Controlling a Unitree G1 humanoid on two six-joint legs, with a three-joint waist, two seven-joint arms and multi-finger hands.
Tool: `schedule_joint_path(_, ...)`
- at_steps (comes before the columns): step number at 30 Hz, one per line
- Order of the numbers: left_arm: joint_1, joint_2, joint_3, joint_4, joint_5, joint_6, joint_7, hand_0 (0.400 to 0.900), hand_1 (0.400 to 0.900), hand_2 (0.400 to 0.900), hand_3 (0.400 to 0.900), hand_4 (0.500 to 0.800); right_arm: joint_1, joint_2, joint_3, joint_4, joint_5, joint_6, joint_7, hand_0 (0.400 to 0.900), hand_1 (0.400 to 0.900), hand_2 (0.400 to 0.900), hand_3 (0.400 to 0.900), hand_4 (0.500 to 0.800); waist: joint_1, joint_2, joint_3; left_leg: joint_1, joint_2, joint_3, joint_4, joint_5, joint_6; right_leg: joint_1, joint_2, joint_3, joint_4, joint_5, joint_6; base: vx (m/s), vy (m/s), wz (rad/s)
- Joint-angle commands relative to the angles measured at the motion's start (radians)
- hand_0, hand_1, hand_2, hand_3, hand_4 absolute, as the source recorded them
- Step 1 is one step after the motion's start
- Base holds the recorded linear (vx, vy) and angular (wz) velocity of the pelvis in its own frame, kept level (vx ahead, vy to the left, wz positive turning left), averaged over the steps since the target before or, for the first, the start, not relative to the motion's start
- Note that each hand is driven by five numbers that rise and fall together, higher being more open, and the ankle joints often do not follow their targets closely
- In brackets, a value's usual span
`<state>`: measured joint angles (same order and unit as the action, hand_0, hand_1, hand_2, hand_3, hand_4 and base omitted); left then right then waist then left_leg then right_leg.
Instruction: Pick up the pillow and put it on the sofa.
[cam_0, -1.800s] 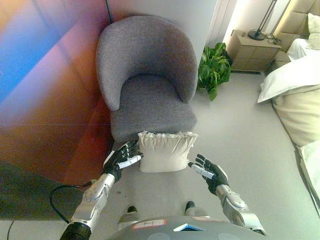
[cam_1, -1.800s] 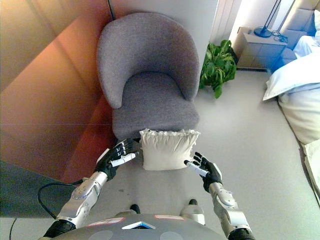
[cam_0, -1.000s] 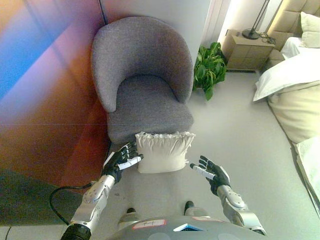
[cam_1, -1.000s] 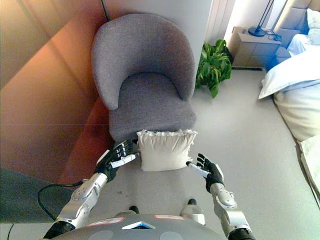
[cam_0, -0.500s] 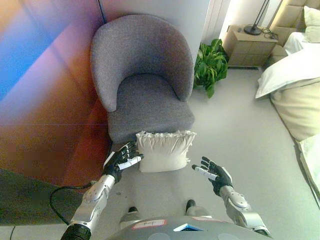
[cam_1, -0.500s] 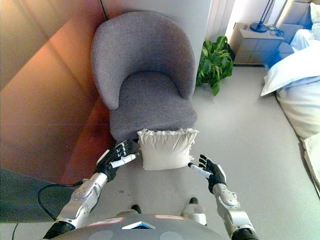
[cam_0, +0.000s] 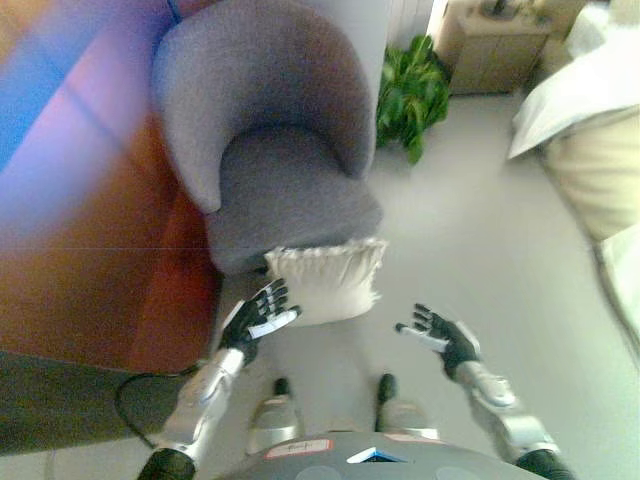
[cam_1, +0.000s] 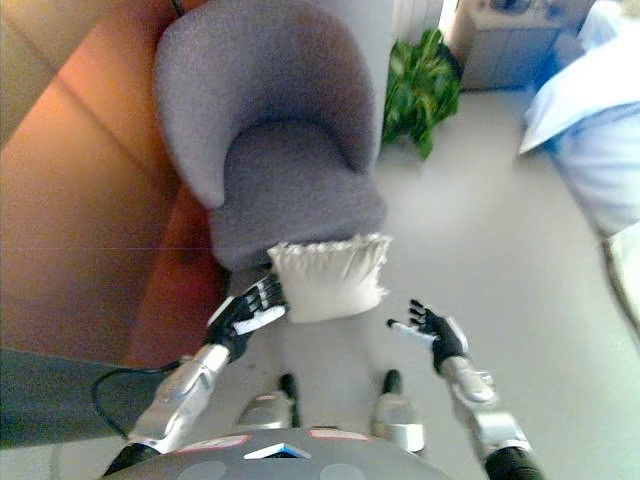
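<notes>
Pillow (cam_0: 322, 281) on the floor, leaning upright against the front edge of the grey armchair (cam_0: 265, 150), frilled top edge level with the seat lip. Not yet lifted

Left hand (cam_0: 257, 320) just beside the pillow's lower left corner, fingers spread and straight, palm turned toward the pillow side. Possibly touching the fabric, can't tell for sure. Not curled round anything

Right hand (cam_0: 440, 334) lower right of the pillow, clearly apart from it, fingers spread, palm facing inward. Holding nothing

Reads as a two-handed squeeze setup: palms facing each other either side of a soft wide thing, since one hand can't close round a pillow this size. Left side nearly placed, right side with a gap to close

Judgement: approach stage, grasp not made. Next move likely needs right hand brought in to the pillow's right edge at about the same height as the left, then pressed inward from both sides before lifting

Risks: uneven contact would tip or spin the pillow against the chair front; soft filling will give under pressure, so a light squeeze could let it slip out on the lift

Target seat straight behind and above the pillow, bare, short lift-and-forward path. Wooden wall panel (cam_1: 70, 220) close on the left, limited elbow room there. Potted plant (cam_0: 410, 95) and bed (cam_0: 590, 130) well off to the right, out of the way
</notes>
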<state>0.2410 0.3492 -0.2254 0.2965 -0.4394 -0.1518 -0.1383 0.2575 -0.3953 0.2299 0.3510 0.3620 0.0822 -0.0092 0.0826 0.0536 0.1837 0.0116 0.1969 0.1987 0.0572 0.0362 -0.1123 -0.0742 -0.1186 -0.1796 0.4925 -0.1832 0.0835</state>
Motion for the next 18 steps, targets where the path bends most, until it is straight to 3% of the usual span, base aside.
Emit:
schedule_joint_path(1, 0.004, 0.023, 0.042, -0.1, -0.03, -0.133, 0.006, 0.9, 0.9, 0.9, 0.9, 0.8, -0.051, 0.008, -0.027, -0.098, -0.029, -0.127, 0.031, 0.9, 0.9, 0.9, 0.9, 0.8, -0.007, -0.047, 0.022, -0.206, 0.069, -0.034, -0.141, 0.299, -0.062, 0.444, 0.007, 0.006, -0.525, 0.052, 0.012, 0.44, 0.261, -0.42)
schedule_joint_path(2, -0.003, 0.023, 0.049, -0.095, -0.042, -0.127, 0.005, 0.9, 0.9, 0.9, 0.9, 0.8, -0.065, 0.001, -0.021, -0.09, -0.027, -0.126, 0.035, 0.9, 0.9, 0.9, 0.9, 0.8, -0.007, -0.054, 0.016, -0.201, 0.073, -0.001, -0.134, 0.25, -0.047, 0.449, -0.015, 0.003, -0.515, 0.049, 0.025, 0.38, 0.245, -0.3)
schedule_joint_path(4, -0.029, 0.035, 0.055, -0.09, -0.056, -0.099, 0.016, 0.9, 0.9, 0.9, 0.9, 0.8, -0.071, 0.009, -0.023, -0.093, -0.029, -0.095, 0.024, 0.9, 0.9, 0.9, 0.9, 0.8, -0.011, -0.062, 0.001, -0.196, 0.073, 0.066, -0.093, 0.224, -0.027, 0.477, -0.057, -0.025, -0.48, 0.023, 0.057, 0.49, 0.284, -0.07)
schedule_joint_path(6, -0.05, 0.057, 0.064, -0.092, -0.043, -0.077, -0.004, 0.9, 0.9, 0.9, 0.9, 0.8, -0.05, 0.025, -0.036, -0.121, -0.02, -0.058, 0.019, 0.9, 0.9, 0.9, 0.9, 0.8, -0.001, -0.091, -0.021, -0.231, 0.048, 0.069, -0.026, 0.173, 0.014, 0.487, -0.108, -0.045, -0.409, 0.039, 0.094, 0.52, 0.275, 0.11)
schedule_joint_path(9, -0.049, 0.082, 0.061, -0.107, -0.043, -0.057, -0.009, 0.9, 0.9, 0.9, 0.9, 0.8, -0.013, 0.052, -0.056, -0.156, -0.016, -0.033, 0.014, 0.9, 0.9, 0.9, 0.9, 0.8, 0.011, -0.127, -0.054, -0.206, -0.039, 0.059, -0.021, 0.093, 0.099, 0.408, -0.185, -0.042, -0.168, 0.259, 0.139, 0.45, 0.308, 0.22)
schedule_joint_path(11, -0.058, 0.094, 0.06, -0.1, -0.038, -0.056, -0.013, 0.9, 0.9, 0.9, 0.9, 0.8, 0.008, 0.071, -0.059, -0.175, -0.02, -0.034, 0.008, 0.9, 0.9, 0.9, 0.9, 0.8, 0.016, -0.129, -0.068, -0.185, -0.084, 0.049, -0.036, 0.062, 0.127, 0.363, -0.21, -0.049, -0.047, 0.325, 0.151, 0.44, 0.307, 0.15)
schedule_joint_path(13, -0.062, 0.101, 0.057, -0.106, -0.02, -0.043, 0.006, 0.9, 0.9, 0.9, 0.9, 0.8, 0.007, 0.083, -0.048, -0.183, -0.032, -0.024, -0.021, 0.9, 0.9, 0.9, 0.9, 0.8, 0.011, -0.122, -0.071, -0.132, -0.124, 0.048, -0.055, 0.022, 0.141, 0.255, -0.251, -0.047, 0.131, 0.358, 0.16, 0.42, 0.279, 0.19)
schedule_joint_path(14, -0.068, 0.104, 0.057, -0.115, -0.021, -0.029, 0.027, 0.9, 0.9, 0.9, 0.9, 0.8, -0.009, 0.092, -0.032, -0.174, -0.059, -0.015, -0.068, 0.9, 0.9, 0.9, 0.9, 0.8, 0.002, -0.108, -0.066, -0.077, -0.141, 0.046, -0.086, 0.011, 0.152, 0.151, -0.254, -0.055, 0.158, 0.329, 0.139, 0.34, 0.16, 0.23)
schedule_joint_path(17, -0.074, 0.11, 0.067, -0.136, -0.024, -0.013, -0.002, 0.9, 0.9, 0.9, 0.9, 0.8, -0.028, 0.089, -0.028, -0.166, -0.148, -0.029, -0.15, 0.9, 0.9, 0.9, 0.9, 0.8, -0.008, -0.094, -0.052, -0.029, -0.141, 0.054, -0.108, 0.005, 0.145, 0.089, -0.194, -0.122, 0.021, 0.238, 0.103, 0.28, 0.005, 0.28)
schedule_joint_path(18, -0.079, 0.112, 0.065, -0.14, -0.023, -0.009, -0.005, 0.9, 0.9, 0.9, 0.9, 0.8, -0.035, 0.086, -0.03, -0.157, -0.172, -0.036, -0.177, 0.9, 0.9, 0.9, 0.9, 0.8, -0.011, -0.092, -0.045, -0.017, -0.138, 0.054, -0.105, -0.001, 0.14, 0.077, -0.189, -0.138, -0.025, 0.242, 0.1, 0.25, -0.119, 0.35)
